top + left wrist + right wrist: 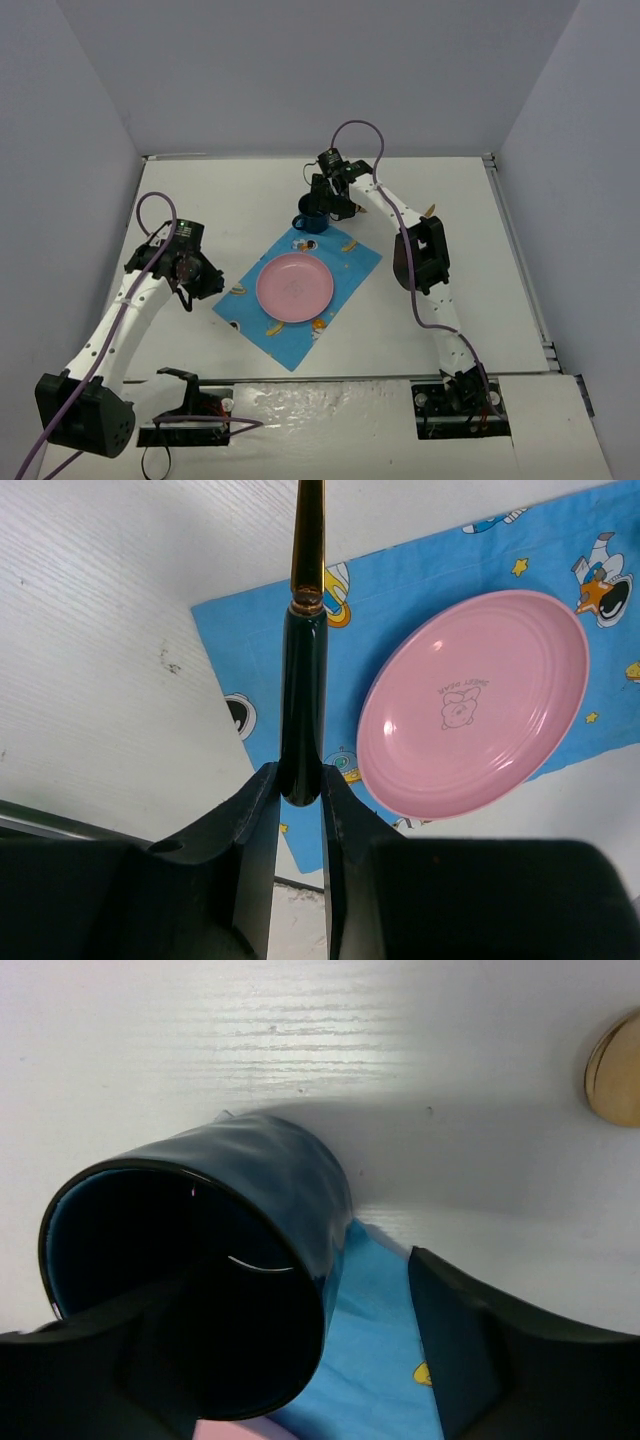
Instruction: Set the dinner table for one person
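Left end effector (300, 780) pinching utensil handle (303, 680) near mat (450, 560); right end effector (290, 1360) spread around cup (200, 1260), arm outstretched.

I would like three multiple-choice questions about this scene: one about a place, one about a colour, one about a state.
1. Where does the dark blue glossy cup stand?
A) beside the left arm's base
B) at the far corner of the blue patterned cloth mat
C) at the table's right edge

2. What colour is the round plate on the mat?
A) pink
B) green
C) white

3. How is the left claw?
A) open and empty
B) shut on a dark-handled utensil
C) out of view

Answers: 1 B, the top view shows it there; 2 A, two views show pink; 3 B, the left wrist view shows the handle clamped.
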